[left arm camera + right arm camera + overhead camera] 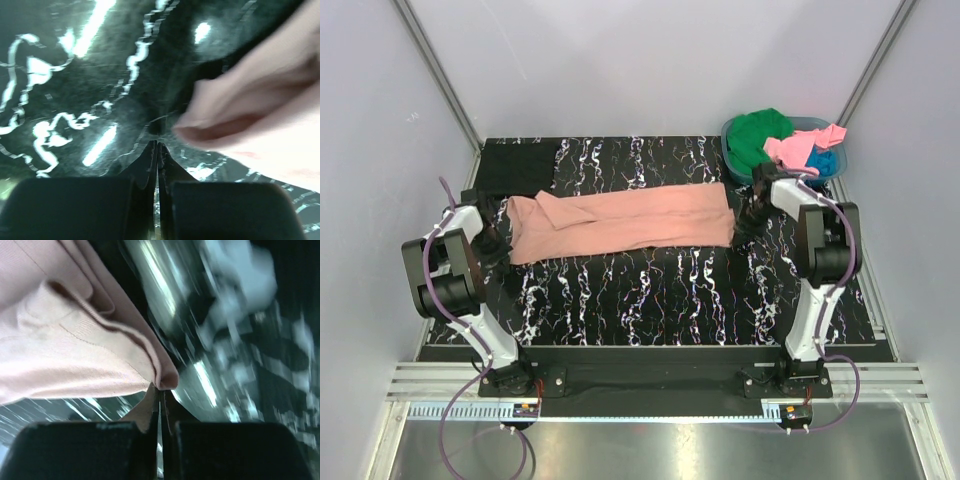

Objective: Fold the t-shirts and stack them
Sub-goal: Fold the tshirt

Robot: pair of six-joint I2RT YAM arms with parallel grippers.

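The salmon-pink t-shirt (620,222) lies folded into a long strip across the table. My left gripper (498,243) sits at its left end. In the left wrist view it (156,145) is shut with nothing between the jaws, and the pink cloth (260,100) lies just right of the tips. My right gripper (748,225) is at the strip's right end. In the right wrist view it (161,390) is shut, its tips touching the shirt's folded corner (167,379). A folded black t-shirt (518,166) lies at the back left.
A teal basket (731,131) at the back right holds a green t-shirt (758,135), a bright pink one (802,147) and a blue one (823,162). The black marbled table (650,290) ends at grey walls on three sides.
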